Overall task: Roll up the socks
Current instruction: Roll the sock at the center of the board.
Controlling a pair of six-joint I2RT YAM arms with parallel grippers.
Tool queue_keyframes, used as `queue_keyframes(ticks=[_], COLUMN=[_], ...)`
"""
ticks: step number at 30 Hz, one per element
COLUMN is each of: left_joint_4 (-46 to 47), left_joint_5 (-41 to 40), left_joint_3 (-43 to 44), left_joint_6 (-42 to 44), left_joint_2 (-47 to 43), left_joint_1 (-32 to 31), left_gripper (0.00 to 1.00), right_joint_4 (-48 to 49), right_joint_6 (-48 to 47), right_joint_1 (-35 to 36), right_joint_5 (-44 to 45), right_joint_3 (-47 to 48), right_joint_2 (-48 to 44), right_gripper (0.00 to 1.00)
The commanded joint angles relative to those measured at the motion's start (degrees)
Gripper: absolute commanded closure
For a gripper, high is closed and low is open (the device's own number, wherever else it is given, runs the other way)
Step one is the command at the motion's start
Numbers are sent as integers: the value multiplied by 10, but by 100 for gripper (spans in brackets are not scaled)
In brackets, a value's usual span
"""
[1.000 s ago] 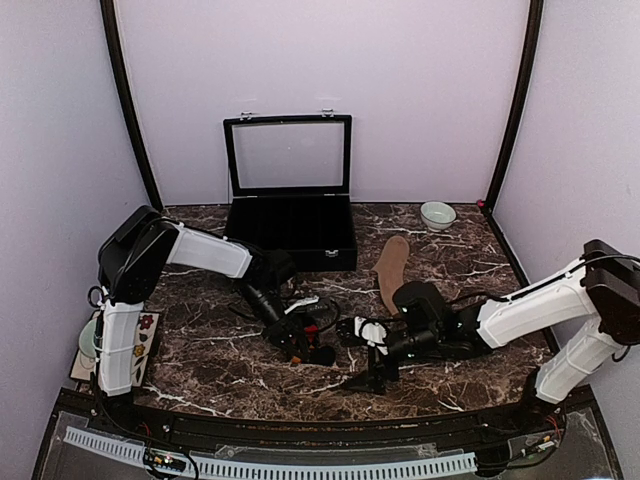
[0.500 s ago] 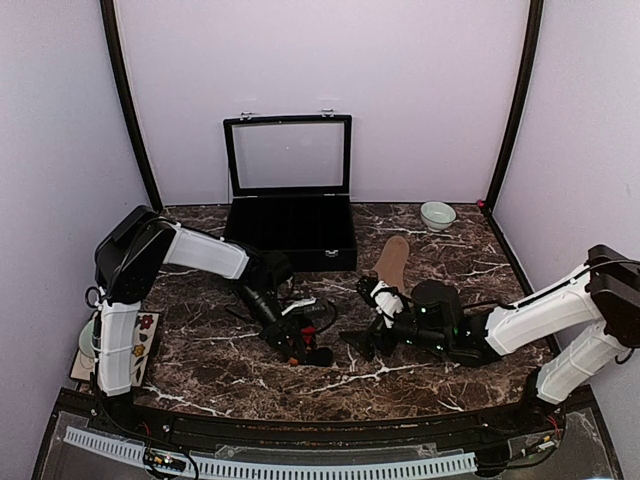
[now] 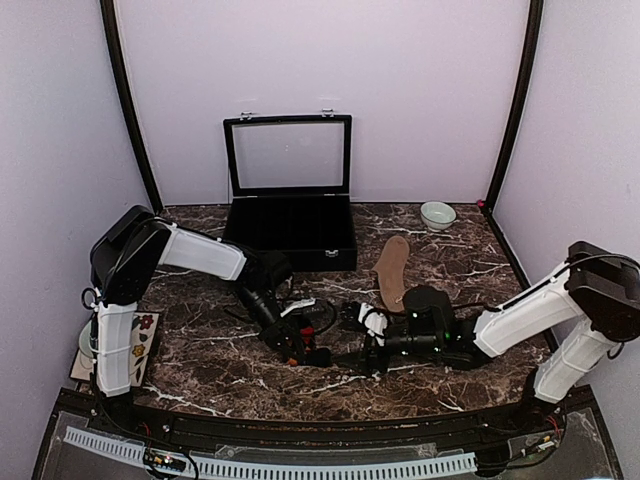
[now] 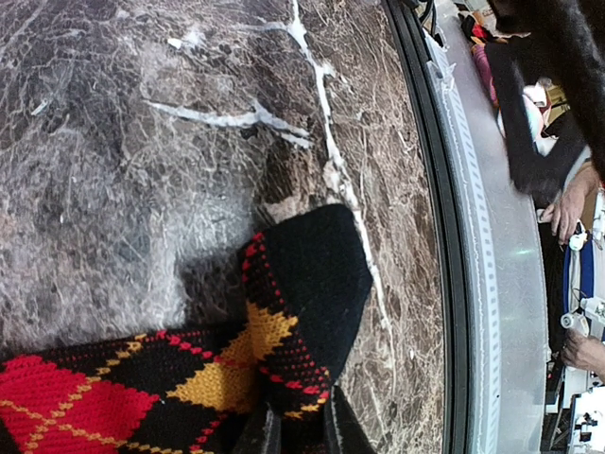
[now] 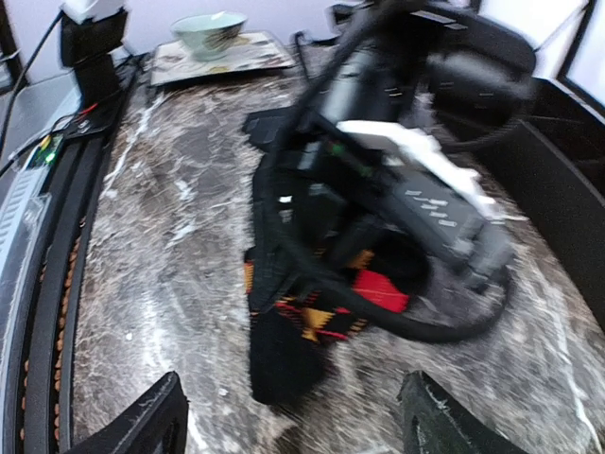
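Hard to see: my left gripper point(image 3: 298, 344) hides much of the argyle sock point(image 4: 284, 350).
Left pose: low, pinching that sock, in front of the black case point(image 3: 292, 228).
Right pose: my right gripper point(image 3: 360, 340) is low, fingers point(image 5: 151, 421) spread.
Plain one: tan sock point(image 3: 391, 272), right of the case.

Argyle sock point(image 4: 274, 322): black with red, yellow diamonds. Tan sock point(image 3: 391, 270): plain. Tabletop point(image 3: 200, 372): dark brown marble, white veins.

Right hand point(image 3: 356, 340) dropped back beside argyle sock point(image 3: 305, 347), jaws narrowing.
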Motion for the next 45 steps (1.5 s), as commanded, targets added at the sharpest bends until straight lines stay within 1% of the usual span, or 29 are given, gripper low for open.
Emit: queue_keyframes(ticks=[1,4,9,12,15,17,19,20,21,23,24,25,28,29,31,36,38,40,42,45], left_joint_4=[-22,-19,-22,-23,-31,-34,-33,-33,-34,-38,-40,-43,-64,-73,-83,-107,-90,-52,-21,16], left_joint_5=[-93,-90,-91,-87,-83,-83,-85,-84,-82,-82,-85,-87,-69,-59,-59,-75,-91,-139,-167,-190], left_joint_3=[-23,-24,-21,-22,-21,-23,-25,-25,-25,-21,-18,-13,1,2,3,4,-2,-12,-15,-12], left_joint_6=[-2,2,6,7,15,21,22,23,22,20,19,20,20,23,24,31,19,-13,-39,-64], left_joint_2=[7,2,0,-1,-2,-3,-3,-3,-3,-5,-9,-17,-49,-61,-83,-115,-122,-123,-114,-94], left_joint_1=[3,3,4,4,3,3,3,3,4,4,3,4,10,12,16,49,77,86,86,81], left_gripper=[88,88,88,88,88,88,88,86,84,71,65,62,52,38,34,33,34,41,48,52], right_joint_4=[7,13,23,43,56,58,64,65,58,30,21,16,13,8,-12,-60,-66,-60,-55,-53], right_joint_6=[-54,-68,-82,-70,-65,-72,-70,-68,-68,-68,-67,-65,-64,-66,-76,-96,-95,-93,-89,-89], right_joint_1=[3,2,-3,-7,-10,-11,-11,-11,-11,-11,-11,-11,-11,-11,-10,-10,-9,-8,-6,2], right_joint_5=[-101,-112,-131,-127,-136,-135,-137,-141,-145,-150,-151,-154,-147,-144,-137,-111,-105,-99,-92,-70], right_joint_3=[42,70,103,119,131,135,135,137,142,157,161,161,152,150,152,158,157,150,146,145], right_joint_2=[60,98,164,194,214,226,233,235,238,247,252,255,257,256,255,256,253,249,246,242], right_gripper=[26,30,42,55,64,67,73,78,84,89,90,90,91,91,92,94,95,96,96,98])
